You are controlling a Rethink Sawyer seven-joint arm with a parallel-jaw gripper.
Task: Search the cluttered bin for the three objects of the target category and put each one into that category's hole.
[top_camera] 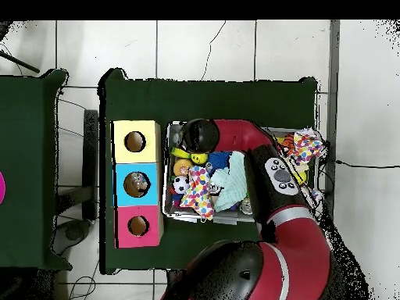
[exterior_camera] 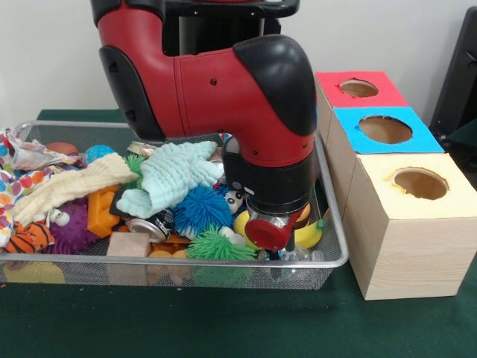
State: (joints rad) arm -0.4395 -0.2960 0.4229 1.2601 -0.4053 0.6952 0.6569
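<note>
1. The red and black arm (exterior_camera: 216, 82) descends into the wire-mesh bin (exterior_camera: 339, 246) and covers much of its right side in the front view.
2. The hand (exterior_camera: 270, 233) sits low at the bin's 4 o'clock area in the front view, beside a yellow banana (exterior_camera: 309, 235). A red round part shows at its lower end; a dark finger shows beside it. The hand is wide open; whether it is holding anything cannot be told.
3. Crinkly printed bags (exterior_camera: 26, 156) lie at the bin's 9 o'clock end in the front view, heaped against the rim. How many bags lie there cannot be told.
4. In the overhead view the same printed material (top_camera: 305, 147) appears at the bin's 2 o'clock corner, beside the arm.
5. A mint cloth (exterior_camera: 175, 175) lies at the bin's centre, beside a blue spiky ball (exterior_camera: 203, 209). A pale yellow cloth (exterior_camera: 71, 186) lies just beside it at 9 o'clock.
6. A green spiky ball (exterior_camera: 216, 245) rests against the near rim at 6 o'clock.
7. A polka-dot cloth (top_camera: 199, 189) shows in the overhead view near the bin's centre.
8. Three wooden boxes stand on the green counter (exterior_camera: 223, 321) at the bin's 3 o'clock side in the front view: red top (exterior_camera: 358, 89), blue top (exterior_camera: 384, 130), yellow top (exterior_camera: 417, 186). Each top has one round hole.
</note>
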